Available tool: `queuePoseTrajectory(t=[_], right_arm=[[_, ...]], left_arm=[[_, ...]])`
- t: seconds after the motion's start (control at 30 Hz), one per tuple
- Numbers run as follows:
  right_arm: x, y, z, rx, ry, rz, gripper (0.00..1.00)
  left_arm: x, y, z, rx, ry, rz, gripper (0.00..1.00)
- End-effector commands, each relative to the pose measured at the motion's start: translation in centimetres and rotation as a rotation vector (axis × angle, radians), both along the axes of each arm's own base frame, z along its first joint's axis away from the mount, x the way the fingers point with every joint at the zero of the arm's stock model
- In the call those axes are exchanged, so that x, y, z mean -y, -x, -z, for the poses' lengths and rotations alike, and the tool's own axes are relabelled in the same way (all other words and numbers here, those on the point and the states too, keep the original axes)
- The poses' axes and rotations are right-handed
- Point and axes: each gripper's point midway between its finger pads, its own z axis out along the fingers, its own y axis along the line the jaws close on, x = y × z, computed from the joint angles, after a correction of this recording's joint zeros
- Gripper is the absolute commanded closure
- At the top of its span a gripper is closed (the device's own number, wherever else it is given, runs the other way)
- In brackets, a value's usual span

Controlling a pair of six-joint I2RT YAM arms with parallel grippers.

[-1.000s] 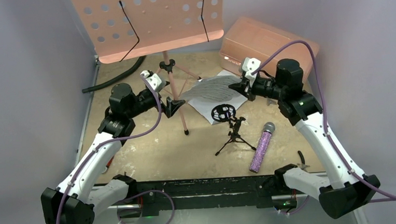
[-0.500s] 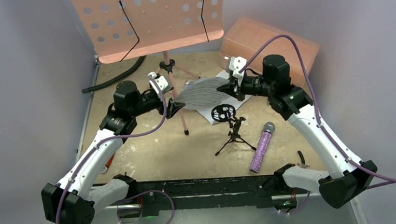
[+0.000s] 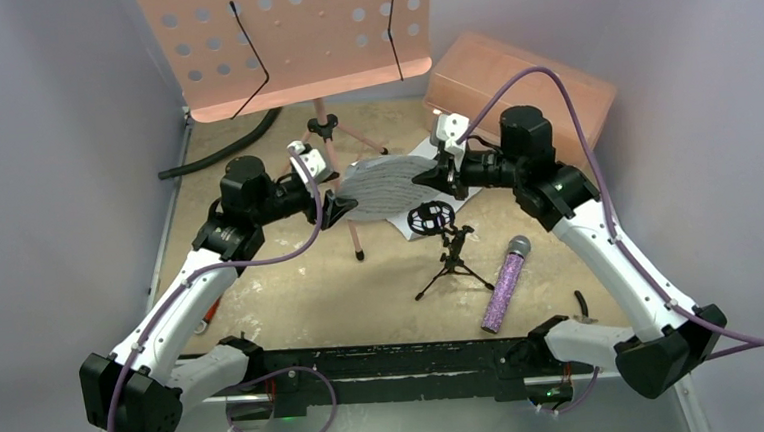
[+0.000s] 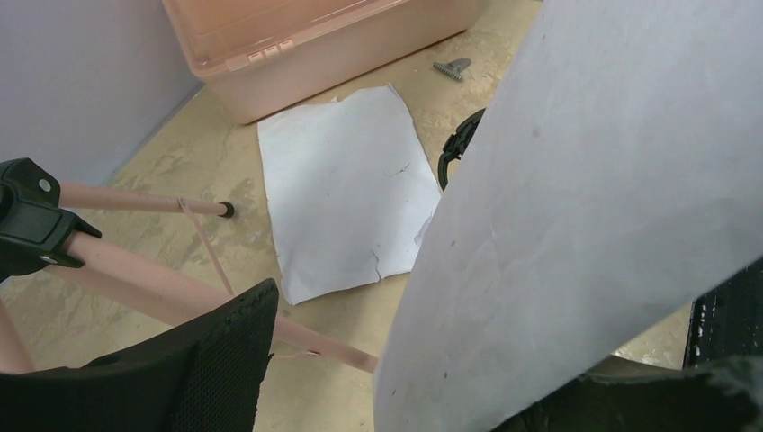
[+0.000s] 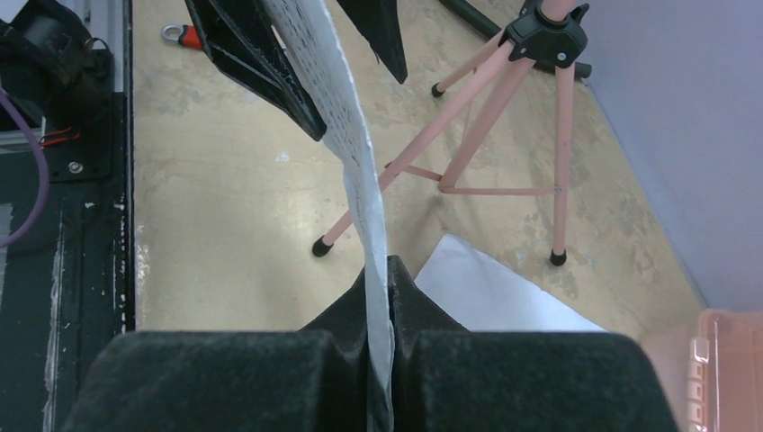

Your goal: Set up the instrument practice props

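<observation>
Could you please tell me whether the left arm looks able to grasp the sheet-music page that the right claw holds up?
Probably yes: the sheet-music page, pinched in the right claw, has its free end between the open fingers of the left claw, and nothing else stands in that gap.

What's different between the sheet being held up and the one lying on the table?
The held sheet hangs in the air, bowed, pinched in the right gripper; the lying sheet rests flat on the table. The held sheet shows printed lines; the lying sheet shows a blank face. The lying sheet has a small tear at one edge; none shows on the held sheet. Both are white paper pages.
</observation>
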Motion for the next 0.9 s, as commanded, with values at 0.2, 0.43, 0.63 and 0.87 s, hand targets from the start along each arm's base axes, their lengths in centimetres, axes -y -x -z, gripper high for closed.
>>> queuePoseTrajectory(t=[0.2, 0.43, 0.63, 0.87], right_arm=[[-1.2, 0.9, -1.2, -0.016, -0.008, -0.051, 1.0], [-1.4, 0.6, -0.4, -0.04, 0.009, -0.042, 1.0], [-1.3, 0.2, -0.5, -0.019, 0.012, -0.026, 0.95], [-1.0, -0.3, -1.0, 0.024, 0.008, 0.007, 0.68]], left_arm=[[1.4, 0.7, -2.2, 0.029, 0.034, 0.082, 0.45], [1.8, 1.1, -2.0, 0.014, 0.035, 0.106, 0.67], [1.7, 0.8, -1.5, -0.028, 0.046, 0.076, 0.99], [1.7, -0.1, -1.0, -0.192, 0.128, -0.028, 1.0]])
